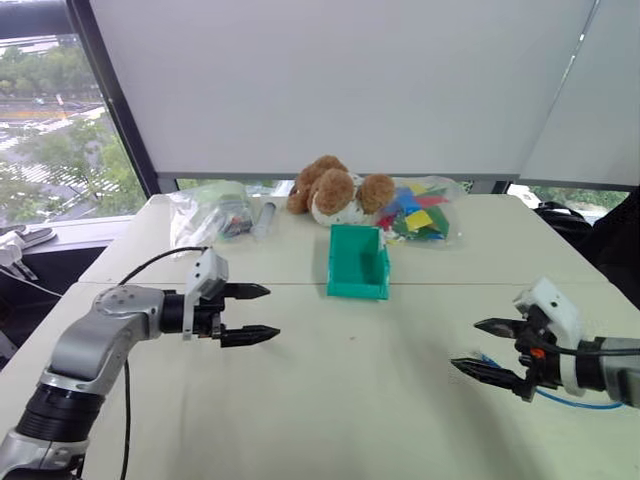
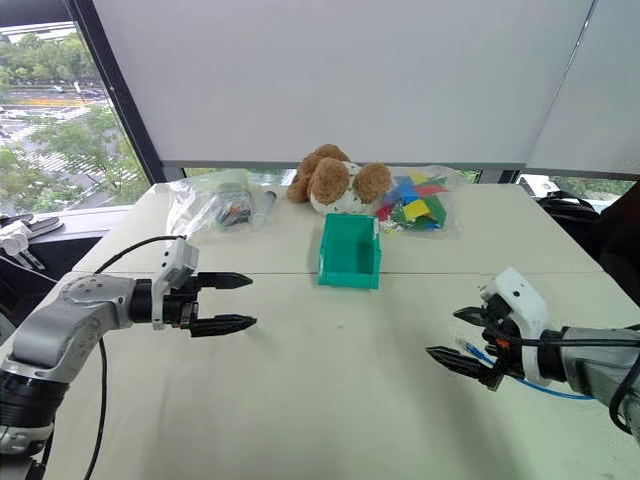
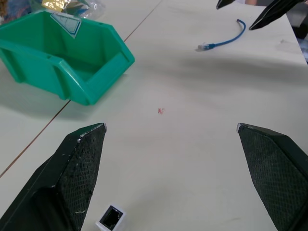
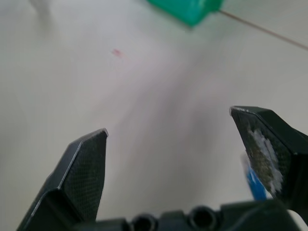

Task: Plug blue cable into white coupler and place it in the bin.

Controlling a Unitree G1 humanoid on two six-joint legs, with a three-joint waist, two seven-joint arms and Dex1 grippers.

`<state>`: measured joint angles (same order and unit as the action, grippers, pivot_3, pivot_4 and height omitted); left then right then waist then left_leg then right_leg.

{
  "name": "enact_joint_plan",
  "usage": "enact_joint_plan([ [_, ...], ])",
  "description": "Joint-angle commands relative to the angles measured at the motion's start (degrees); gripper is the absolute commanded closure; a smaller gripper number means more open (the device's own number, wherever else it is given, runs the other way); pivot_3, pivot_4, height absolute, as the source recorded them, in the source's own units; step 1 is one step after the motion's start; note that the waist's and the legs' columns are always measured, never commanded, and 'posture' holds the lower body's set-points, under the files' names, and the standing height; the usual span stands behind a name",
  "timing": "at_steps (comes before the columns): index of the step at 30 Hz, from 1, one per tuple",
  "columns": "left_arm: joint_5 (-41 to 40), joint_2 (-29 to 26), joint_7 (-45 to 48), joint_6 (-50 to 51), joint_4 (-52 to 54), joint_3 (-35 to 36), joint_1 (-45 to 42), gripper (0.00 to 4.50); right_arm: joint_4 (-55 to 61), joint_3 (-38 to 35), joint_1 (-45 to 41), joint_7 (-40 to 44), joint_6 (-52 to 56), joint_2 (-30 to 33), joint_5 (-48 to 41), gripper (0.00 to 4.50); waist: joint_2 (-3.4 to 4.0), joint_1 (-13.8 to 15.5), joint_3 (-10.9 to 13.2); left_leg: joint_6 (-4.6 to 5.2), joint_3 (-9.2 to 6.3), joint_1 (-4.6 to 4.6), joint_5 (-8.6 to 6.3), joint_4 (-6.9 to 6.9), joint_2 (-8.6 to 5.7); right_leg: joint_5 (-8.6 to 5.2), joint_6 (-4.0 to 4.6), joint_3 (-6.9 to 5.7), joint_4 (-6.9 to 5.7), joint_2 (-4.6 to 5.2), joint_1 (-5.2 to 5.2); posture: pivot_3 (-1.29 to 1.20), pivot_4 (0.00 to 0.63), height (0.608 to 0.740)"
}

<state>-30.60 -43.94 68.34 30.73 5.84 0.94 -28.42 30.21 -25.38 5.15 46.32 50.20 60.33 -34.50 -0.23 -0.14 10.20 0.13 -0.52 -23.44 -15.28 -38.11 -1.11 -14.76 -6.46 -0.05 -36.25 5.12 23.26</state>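
Note:
The blue cable (image 3: 226, 42) lies on the table at the right, its plug end just beneath my right gripper (image 1: 464, 344), which hovers open over it with nothing held. The rest of the cable (image 1: 575, 403) trails back under the right wrist. The white coupler (image 3: 111, 219) lies on the table below my left gripper (image 1: 272, 312), close beside one finger and apart from it. The left gripper is open, empty and points toward the right. The teal bin (image 1: 357, 288) stands upright past the table's middle, between the two grippers and farther back.
A plush dog (image 1: 335, 190) sits behind the bin. A clear bag of coloured pieces (image 1: 420, 212) lies to its right and another clear bag (image 1: 215, 210) to its left. A seam (image 1: 450, 284) crosses the table at the bin's front.

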Motion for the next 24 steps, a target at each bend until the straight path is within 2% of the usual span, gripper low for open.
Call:
enact_joint_plan([
  [1, 0.0, 0.3, -0.2, -0.9, 2.0, 0.0, 0.3, 0.0, -3.5, -1.1, 2.7, 1.4, -5.3, 1.0, 5.0, 0.05, 0.0, 0.2, 0.0, 0.0, 0.0, 0.01, 0.0, 0.0, 0.0, 0.0, 0.0, 0.0, 0.0, 0.0, -0.01, 0.0, 0.15, 0.74],
  [7, 1.1, 1.4, -0.1, -2.3, 1.4, -1.2, 0.0, 0.0, -18.8, 2.0, 3.4, 3.9, -15.4, -1.3, 11.2, 0.05, 0.0, 0.5, 0.0, 0.0, 0.03, 0.08, 0.0, -0.02, 0.0, 0.0, 0.0, 0.01, 0.0, -0.03, -0.08, 0.0, 0.15, 0.74],
  [14, 1.4, 1.8, -0.7, -2.6, 1.7, -1.1, 0.3, 0.0, -35.6, 5.1, -1.7, 6.8, -23.6, -4.5, 13.4, 0.05, 0.03, 0.5, 0.0, 0.0, 0.05, 0.1, 0.0, -0.03, 0.02, 0.0, 0.0, 0.04, -0.01, -0.07, -0.08, 0.0, 0.15, 0.74],
  [22, 1.4, 1.5, -1.3, -2.8, 1.8, -0.7, 0.3, 0.0, -41.7, 7.7, -2.4, 8.6, -29.2, -6.2, 15.9, 0.05, 0.02, 0.5, 0.0, 0.0, 0.05, 0.17, 0.0, -0.03, 0.02, 0.01, -0.01, 0.05, -0.02, -0.08, -0.16, 0.0, 0.15, 0.74],
  [24, 1.5, 1.4, -1.2, -2.9, 1.6, -0.7, 0.2, 0.0, -42.4, 8.5, -2.2, 8.7, -30.2, -6.2, 16.9, 0.58, 0.0, 0.5, 0.0, 0.0, 0.04, 0.17, 0.0, -0.03, 0.03, 0.01, -0.01, 0.05, -0.02, -0.08, -0.16, 0.0, 0.15, 0.74],
])
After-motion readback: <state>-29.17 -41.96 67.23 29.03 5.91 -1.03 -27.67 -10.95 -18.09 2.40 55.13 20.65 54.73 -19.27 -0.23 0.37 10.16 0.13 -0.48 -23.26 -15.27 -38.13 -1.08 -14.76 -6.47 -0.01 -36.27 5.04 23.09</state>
